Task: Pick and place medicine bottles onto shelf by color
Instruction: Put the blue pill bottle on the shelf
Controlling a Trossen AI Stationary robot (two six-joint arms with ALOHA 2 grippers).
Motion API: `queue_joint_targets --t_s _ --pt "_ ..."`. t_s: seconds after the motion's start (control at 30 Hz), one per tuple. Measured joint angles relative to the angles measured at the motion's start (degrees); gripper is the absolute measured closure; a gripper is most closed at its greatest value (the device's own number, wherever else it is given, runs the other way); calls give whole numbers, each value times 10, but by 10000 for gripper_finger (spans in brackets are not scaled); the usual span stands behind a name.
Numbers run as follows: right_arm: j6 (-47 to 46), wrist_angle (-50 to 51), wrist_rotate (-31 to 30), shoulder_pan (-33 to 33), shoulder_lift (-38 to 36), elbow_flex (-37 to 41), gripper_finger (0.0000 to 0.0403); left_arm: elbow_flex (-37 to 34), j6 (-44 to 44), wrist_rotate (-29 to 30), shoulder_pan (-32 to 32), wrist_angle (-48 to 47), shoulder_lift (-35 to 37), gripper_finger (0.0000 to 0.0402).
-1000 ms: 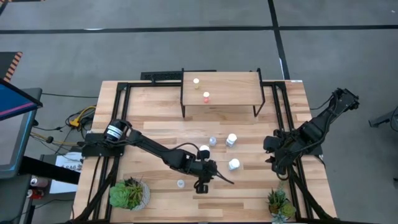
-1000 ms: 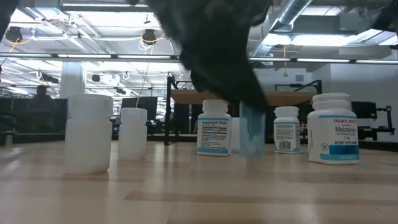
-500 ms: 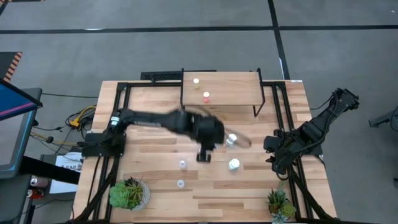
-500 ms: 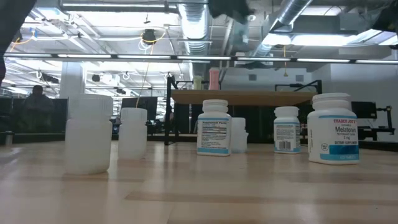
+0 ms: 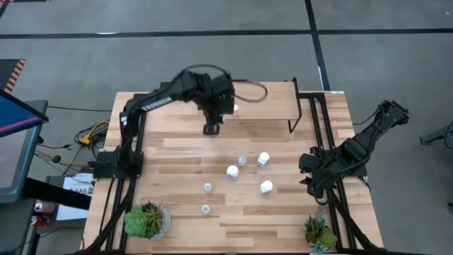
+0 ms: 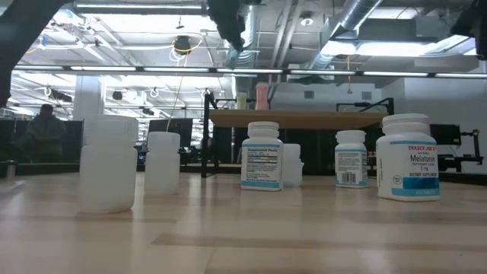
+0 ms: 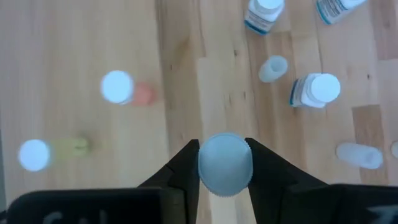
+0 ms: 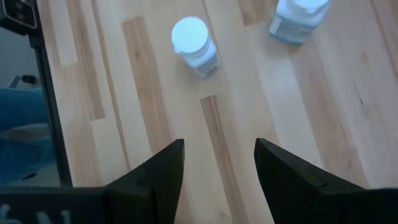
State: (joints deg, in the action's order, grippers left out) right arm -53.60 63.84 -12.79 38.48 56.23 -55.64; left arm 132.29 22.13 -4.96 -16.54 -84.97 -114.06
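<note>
My left gripper [image 5: 221,106] hangs over the left end of the light-wood shelf [image 5: 269,106], shut on a pale blue white-capped bottle [image 7: 225,163]. Below it, two small bottles stand on the shelf: an orange-bodied one [image 7: 118,87] and a yellowish one [image 7: 34,154]. Several more white and pale bottles stand on the tabletop, among them one at mid-table [image 5: 233,171] and one to its right [image 5: 266,187]. My right gripper [image 8: 217,162] is open and empty, well above the table's right side [image 5: 309,177]. My left gripper pinches the pale blue bottle between its two fingers [image 7: 186,165], one on each side just below the cap [image 7: 225,149]. The fingers point down from above. The bottle stands upright in the hold, lifted clear above the shelf board.
Two potted green plants stand at the near corners, one left [image 5: 147,219] and one right [image 5: 318,232]. The shelf's black legs [image 5: 294,106] and the black frame rails [image 5: 134,142] stand along the sides. In the low view, bottles line up before the shelf [image 6: 304,119].
My left gripper has lifted the pale blue bottle clear of the table's near middle, carried it up and toward the far edge, and now holds it over the shelf's left end. It has stayed shut on the bottle, which stays upright.
</note>
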Motion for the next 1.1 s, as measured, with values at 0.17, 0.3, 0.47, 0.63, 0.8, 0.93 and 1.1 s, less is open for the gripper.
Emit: queue_joint_targets --t_s 0.17,0.3,0.47,0.63,0.8,0.93,1.1 --pt "-19 -4 -11 -13 0 0 184 0 44 -64 -69 5 0 322" --pt "-34 -6 -15 -33 0 0 184 -1 71 -94 -111 22 -3 321" --pt "-36 -23 -23 -61 0 0 184 -54 94 -122 -135 54 -3 321" --pt "-35 -31 -24 -89 0 0 184 -116 117 -118 -138 73 -3 320" --pt "-35 -32 -24 -113 0 0 184 -135 134 -118 -138 118 -3 320" --pt "-35 -33 -24 -129 0 0 184 -145 142 -118 -138 159 -2 320" --pt "-34 -35 -23 -138 0 0 184 -164 156 -109 -139 180 -2 320"
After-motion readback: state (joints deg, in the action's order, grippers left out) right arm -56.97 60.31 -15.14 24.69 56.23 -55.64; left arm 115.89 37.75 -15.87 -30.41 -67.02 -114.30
